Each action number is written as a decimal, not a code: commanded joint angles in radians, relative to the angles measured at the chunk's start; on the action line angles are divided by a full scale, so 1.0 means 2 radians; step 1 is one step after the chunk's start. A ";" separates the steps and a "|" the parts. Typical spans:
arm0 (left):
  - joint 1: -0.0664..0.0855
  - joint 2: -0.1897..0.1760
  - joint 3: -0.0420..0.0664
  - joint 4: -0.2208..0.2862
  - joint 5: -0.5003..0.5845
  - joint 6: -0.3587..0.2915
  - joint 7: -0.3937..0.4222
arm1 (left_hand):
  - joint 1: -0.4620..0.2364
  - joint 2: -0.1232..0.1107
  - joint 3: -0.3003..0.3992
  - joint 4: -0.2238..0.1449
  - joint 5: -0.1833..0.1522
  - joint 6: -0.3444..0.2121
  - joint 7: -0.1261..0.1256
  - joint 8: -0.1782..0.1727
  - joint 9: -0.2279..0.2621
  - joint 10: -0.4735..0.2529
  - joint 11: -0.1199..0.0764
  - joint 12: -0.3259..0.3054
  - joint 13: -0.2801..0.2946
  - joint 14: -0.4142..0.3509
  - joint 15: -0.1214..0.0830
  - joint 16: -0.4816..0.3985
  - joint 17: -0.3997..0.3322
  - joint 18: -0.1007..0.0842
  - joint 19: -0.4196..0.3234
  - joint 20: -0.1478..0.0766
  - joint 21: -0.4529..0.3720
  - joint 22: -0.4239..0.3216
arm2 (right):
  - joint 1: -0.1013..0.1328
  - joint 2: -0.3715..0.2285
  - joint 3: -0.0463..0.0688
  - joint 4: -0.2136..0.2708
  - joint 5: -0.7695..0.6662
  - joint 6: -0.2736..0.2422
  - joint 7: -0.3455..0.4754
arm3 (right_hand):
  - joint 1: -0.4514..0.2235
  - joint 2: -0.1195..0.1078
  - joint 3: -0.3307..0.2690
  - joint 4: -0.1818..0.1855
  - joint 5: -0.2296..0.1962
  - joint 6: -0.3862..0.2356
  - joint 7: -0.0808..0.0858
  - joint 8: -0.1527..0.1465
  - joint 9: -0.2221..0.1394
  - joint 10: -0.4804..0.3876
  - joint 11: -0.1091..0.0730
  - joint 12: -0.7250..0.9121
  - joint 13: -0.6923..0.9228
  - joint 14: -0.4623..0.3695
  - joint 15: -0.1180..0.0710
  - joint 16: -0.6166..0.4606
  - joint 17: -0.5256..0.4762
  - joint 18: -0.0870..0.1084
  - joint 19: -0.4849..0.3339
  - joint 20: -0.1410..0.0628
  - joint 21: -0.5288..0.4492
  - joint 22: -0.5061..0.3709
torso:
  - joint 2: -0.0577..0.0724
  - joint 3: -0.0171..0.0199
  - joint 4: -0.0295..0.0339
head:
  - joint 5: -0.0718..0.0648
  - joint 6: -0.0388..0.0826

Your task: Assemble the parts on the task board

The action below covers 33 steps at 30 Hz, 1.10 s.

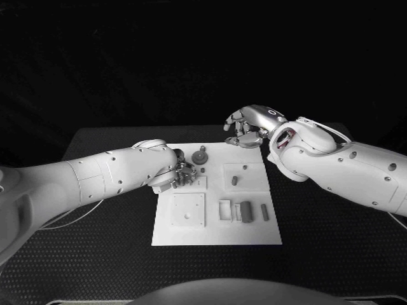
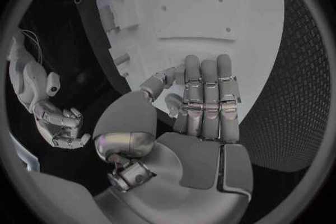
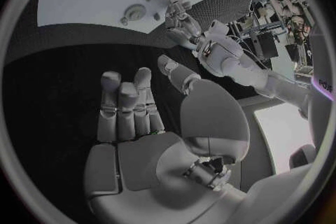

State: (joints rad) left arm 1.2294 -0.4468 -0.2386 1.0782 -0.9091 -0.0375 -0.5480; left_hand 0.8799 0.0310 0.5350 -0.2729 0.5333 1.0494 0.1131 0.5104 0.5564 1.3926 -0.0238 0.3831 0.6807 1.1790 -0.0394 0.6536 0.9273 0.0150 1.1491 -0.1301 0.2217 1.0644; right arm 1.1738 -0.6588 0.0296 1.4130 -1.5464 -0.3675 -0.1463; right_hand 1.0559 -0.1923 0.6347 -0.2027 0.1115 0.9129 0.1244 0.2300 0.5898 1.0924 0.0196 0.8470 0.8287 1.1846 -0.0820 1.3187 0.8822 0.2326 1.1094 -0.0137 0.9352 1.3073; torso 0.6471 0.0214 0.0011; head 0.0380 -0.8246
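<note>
While the left robot hand (image 1: 182, 173) pinches a small part just above the task board (image 1: 217, 222), the right robot hand (image 1: 249, 127) hovers spread beyond it, likely waiting.

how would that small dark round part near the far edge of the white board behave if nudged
The small dark round part looks rigid and light, so it would probably slide on the smooth white task board. Being round, it might roll if tipped. The left hand is nearest.

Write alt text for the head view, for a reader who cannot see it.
A white task board lies on a black table between two white robot arms. The left hand holds a small part just above the board's left side, near a round part; the right hand hovers past the far edge, holding nothing. Small parts sit in slots nearer the robot.
</note>
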 commanded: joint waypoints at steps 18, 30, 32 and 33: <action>0.000 -0.002 0.000 0.002 0.006 0.011 -0.001 | 0.002 0.005 0.003 0.000 -0.001 0.036 -0.038 0.003 0.001 -0.010 -0.008 0.003 0.000 -0.002 0.001 0.003 -0.002 0.001 0.001 -0.003 0.002 0.002 | 0.000 0.001 0.000 0.000 0.008 0.010 0.000 | 0.001 0.004 -0.001 0.003 0.000 -0.001 0.005 -0.002 -0.001 -0.001 0.001 -0.002 0.001 0.002 -0.002 -0.003 0.000 0.015 0.002 -0.002 -0.003 0.003 | 0.000 -0.0003 -0.0001 | -0.003 0.002; 0.000 -0.002 0.000 0.002 0.005 0.017 -0.003 | 0.002 0.005 0.004 0.000 -0.001 0.035 -0.038 0.003 0.001 -0.011 -0.008 0.004 -0.001 -0.002 0.000 0.004 -0.002 0.001 0.001 -0.003 0.002 0.003 | 0.000 0.001 0.000 0.000 0.008 0.011 0.001 | 0.001 0.004 -0.001 0.004 0.000 -0.001 0.005 -0.002 -0.001 -0.001 0.001 -0.002 0.001 0.001 -0.002 -0.003 0.000 0.015 0.002 -0.002 -0.003 0.003 | 0.000 -0.0003 0.0002 | -0.001 -0.001; 0.000 -0.003 0.000 0.002 0.005 0.016 -0.003 | 0.002 0.005 0.004 0.000 -0.001 0.035 -0.038 0.003 0.001 -0.011 -0.008 0.004 -0.001 -0.002 0.000 0.004 -0.003 0.001 0.001 -0.003 0.002 0.003 | 0.000 0.001 0.000 -0.001 0.008 0.011 0.001 | 0.001 0.004 -0.001 0.004 0.000 -0.001 0.005 -0.002 -0.001 -0.001 0.001 -0.002 0.001 0.001 -0.002 -0.003 0.000 0.015 0.002 -0.002 -0.003 0.003 | 0.000 -0.0003 0.0001 | -0.001 -0.001; 0.000 -0.003 0.000 0.002 0.005 0.017 -0.003 | 0.002 0.005 0.004 0.000 -0.001 0.035 -0.038 0.003 0.001 -0.011 -0.008 0.004 -0.001 -0.002 0.000 0.005 -0.003 0.001 0.001 -0.003 0.002 0.003 | 0.000 0.001 0.000 -0.001 0.008 0.011 0.001 | 0.001 0.004 -0.001 0.004 0.000 -0.001 0.005 -0.002 -0.001 -0.001 0.001 -0.002 0.001 0.001 -0.002 -0.003 0.000 0.015 0.002 -0.002 -0.003 0.003 | 0.000 -0.0002 0.0001 | -0.001 -0.002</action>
State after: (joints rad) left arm 1.2293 -0.4526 -0.2386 1.0801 -0.9028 -0.0200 -0.5527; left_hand 0.8804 0.0306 0.5389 -0.2738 0.5255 1.0487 0.1124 0.5125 0.5562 1.3906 -0.0224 0.3869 0.6805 1.1790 -0.0393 0.6575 0.9228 0.0150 1.1491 -0.1301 0.2217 1.0694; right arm 1.1739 -0.6573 0.0296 1.4113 -1.5298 -0.3564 -0.1478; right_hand 1.0559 -0.1923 0.6319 -0.1999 0.1115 0.9128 0.1246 0.2300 0.5898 1.0925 0.0196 0.8470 0.8284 1.1846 -0.0818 1.3195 0.8823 0.2326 1.1113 -0.0154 0.9351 1.3073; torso 0.6475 0.0208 0.0013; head 0.0353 -0.8269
